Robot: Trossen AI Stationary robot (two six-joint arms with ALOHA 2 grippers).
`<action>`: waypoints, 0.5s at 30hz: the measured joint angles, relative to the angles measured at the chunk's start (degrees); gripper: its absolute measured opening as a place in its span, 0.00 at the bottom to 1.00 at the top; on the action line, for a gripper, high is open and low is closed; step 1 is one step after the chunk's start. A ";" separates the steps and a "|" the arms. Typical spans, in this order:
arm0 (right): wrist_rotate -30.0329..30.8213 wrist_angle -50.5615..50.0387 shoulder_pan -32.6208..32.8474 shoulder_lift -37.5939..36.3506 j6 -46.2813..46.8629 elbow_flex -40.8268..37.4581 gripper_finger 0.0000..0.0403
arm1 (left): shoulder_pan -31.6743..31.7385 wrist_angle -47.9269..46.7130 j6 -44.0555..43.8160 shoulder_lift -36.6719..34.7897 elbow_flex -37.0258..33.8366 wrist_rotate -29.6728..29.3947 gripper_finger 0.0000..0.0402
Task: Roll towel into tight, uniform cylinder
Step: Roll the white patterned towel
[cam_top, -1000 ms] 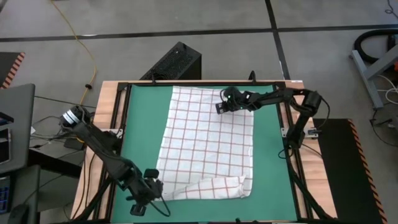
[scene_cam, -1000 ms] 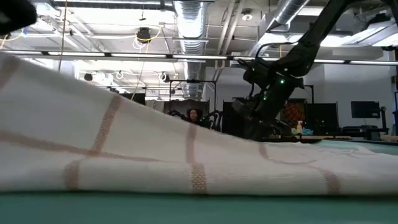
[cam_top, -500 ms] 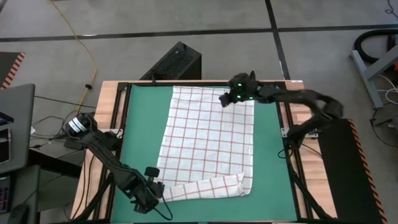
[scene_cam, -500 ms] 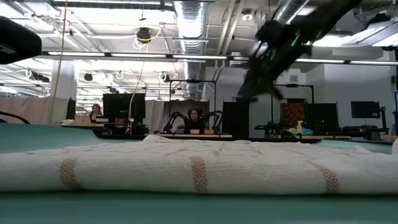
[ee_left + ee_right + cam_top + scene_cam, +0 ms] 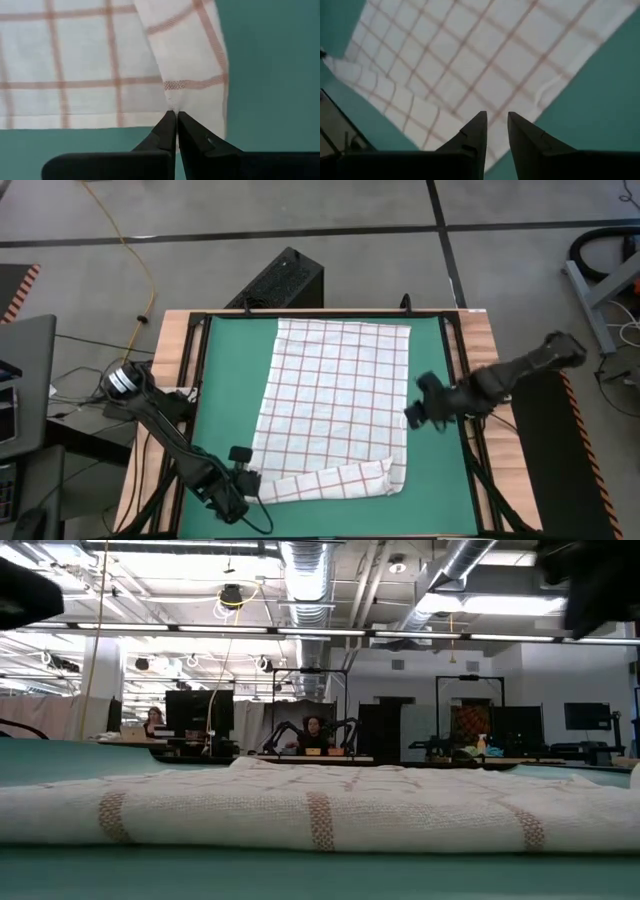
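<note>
The towel (image 5: 335, 400), white with a red-brown grid, lies spread on the green mat (image 5: 230, 360). A strip along its near edge (image 5: 340, 477) is folded over. The low view shows that fold as a low ridge (image 5: 320, 815). My left gripper (image 5: 248, 483) is shut at the towel's near-left corner. My right gripper (image 5: 412, 416) hangs above the mat just right of the towel's right edge, its fingers (image 5: 475, 127) a little apart with nothing between them; the towel (image 5: 460, 60) lies below it. My left gripper pinches the towel at its near-left corner, on the cloth's edge (image 5: 172, 102), between its two fingertips. The cloth puckers right at the tips. The fingers slant down from the near-left side. The towel around the hold lies on the mat.
A black frame rail (image 5: 198, 380) runs round the mat on the wooden table. A black box (image 5: 280, 280) stands beyond the far edge, and a grey device (image 5: 20, 380) sits off to the left. Bare mat lies left (image 5: 225, 400) and right (image 5: 435, 370) of the towel.
My right gripper has left the towel's far part, rising and swinging toward the table's right and near side. My left gripper has sunk and tipped more steeply down. The towel's near-left part, raised a second ago, now lies flat on the mat.
</note>
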 joint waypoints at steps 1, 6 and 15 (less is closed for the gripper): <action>0.97 0.02 3.12 1.39 3.54 0.00 0.25 | 0.00 -0.14 -0.04 -0.26 0.00 -0.95 0.00; 0.76 4.20 11.88 11.33 12.56 -0.02 0.26 | 0.00 -1.65 -0.23 -0.53 0.00 -2.25 0.00; -1.90 16.71 13.19 21.74 16.49 0.01 0.26 | -0.64 -2.01 -0.55 -0.99 0.00 -2.18 0.00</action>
